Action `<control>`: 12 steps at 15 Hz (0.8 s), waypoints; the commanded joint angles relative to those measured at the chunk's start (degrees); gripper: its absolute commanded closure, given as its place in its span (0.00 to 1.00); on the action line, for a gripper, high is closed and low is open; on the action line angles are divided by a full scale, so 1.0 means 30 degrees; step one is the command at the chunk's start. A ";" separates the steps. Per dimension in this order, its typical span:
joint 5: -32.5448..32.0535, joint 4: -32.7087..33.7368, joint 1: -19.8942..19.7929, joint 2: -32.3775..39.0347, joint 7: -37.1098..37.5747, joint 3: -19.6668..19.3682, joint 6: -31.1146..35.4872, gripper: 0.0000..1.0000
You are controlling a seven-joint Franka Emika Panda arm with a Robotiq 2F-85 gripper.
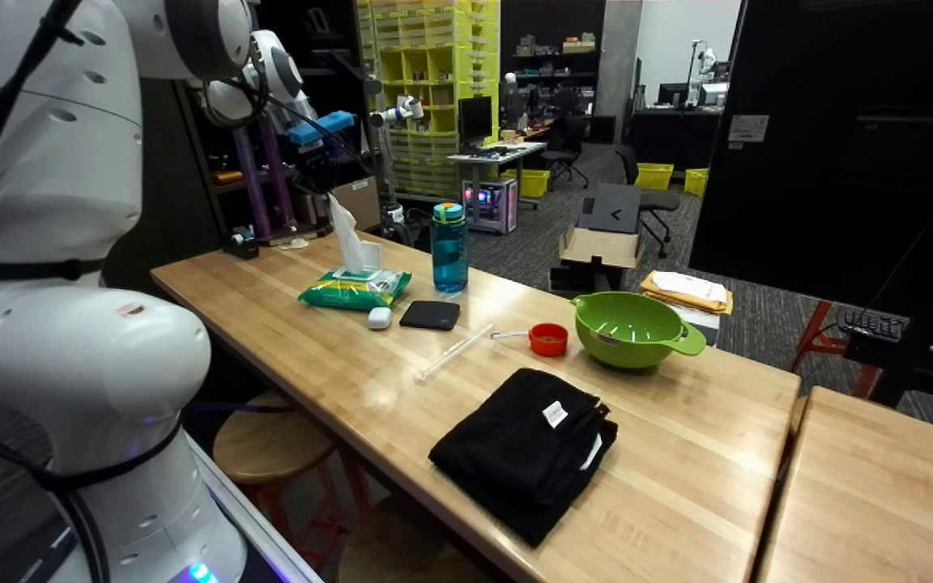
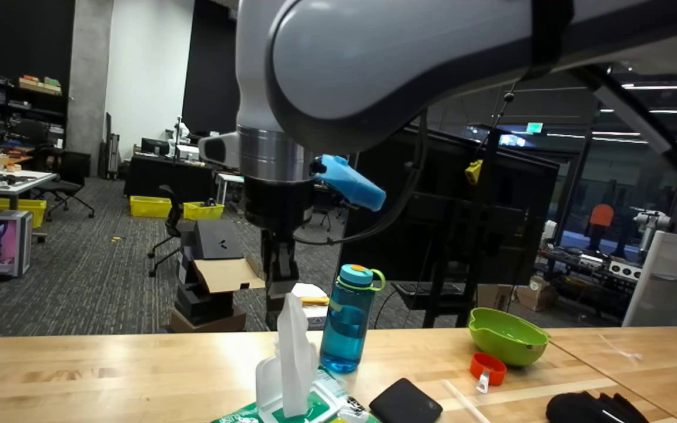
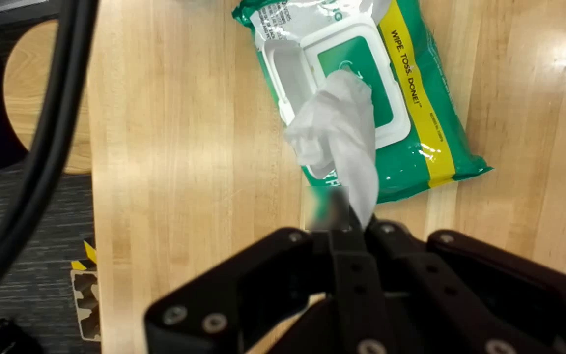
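Room: a workspace with grey carpet [image 2: 115,288], a yellow shelf [image 1: 475,81] and stacked boxes [image 2: 218,241] beyond the table [image 1: 329,348].
Tabletop: pale wood strips, shiny in places, with a second table [image 1: 879,486] just beside one end.
Arm [image 1: 70,332]: white, with dark straps around it, bent over the table; a blue piece [image 1: 322,128] is at its wrist.
Gripper [image 3: 361,228]: pointing down, fingers together, pinching the upper end of the wipe [image 3: 349,123].
Wipe: white, gathered into a crumpled strand; it rises from the opening of the pack [image 3: 410,98] to the fingertips.
Pack: green with a yellow stripe, flat on the table below the gripper.
Lid [image 3: 290,71]: white, open, standing at one side of the opening.
Bottle [image 1: 449,255]: blue, upright, near the pack, with a green loop at its cap.
White case [image 1: 379,318]: small, rounded, between the pack and the black square [image 1: 430,315].
Stick [image 1: 456,353]: clear, lying between the black square and the cup [image 1: 548,342].
Cup: red, its handle turned toward the stick, just beside the bowl [image 1: 628,328].
Bowl: green, with a handle and a spout.
Cloth [image 1: 515,457]: black, folded, a white tag [image 1: 554,414] on top, near the table's long edge.
Stool [image 1: 272,441]: round wooden seat, beside the table and lower than its top.
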 commanded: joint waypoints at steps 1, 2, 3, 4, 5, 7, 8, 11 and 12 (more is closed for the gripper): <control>-0.0838 0.0469 0.0581 -0.0412 0.0762 -0.0175 -0.0784 1.00; -0.0954 0.0638 0.0659 -0.0404 0.0916 -0.0169 -0.0919 1.00; -0.1120 0.0753 0.0749 -0.0425 0.1045 -0.0168 -0.1032 1.00; -0.1299 0.0892 0.0845 -0.0431 0.1194 -0.0171 -0.1166 1.00; -0.1450 0.1011 0.0924 -0.0442 0.1323 -0.0162 -0.1241 1.00; -0.1834 0.1281 0.1151 -0.0465 0.1620 -0.0159 -0.1466 1.00; -0.2017 0.1416 0.1254 -0.0473 0.1754 -0.0158 -0.1588 1.00; -0.2538 0.1748 0.1553 -0.0519 0.2186 -0.0154 -0.1972 1.00; -0.2660 0.1806 0.1617 -0.0552 0.2360 -0.0145 -0.2030 1.00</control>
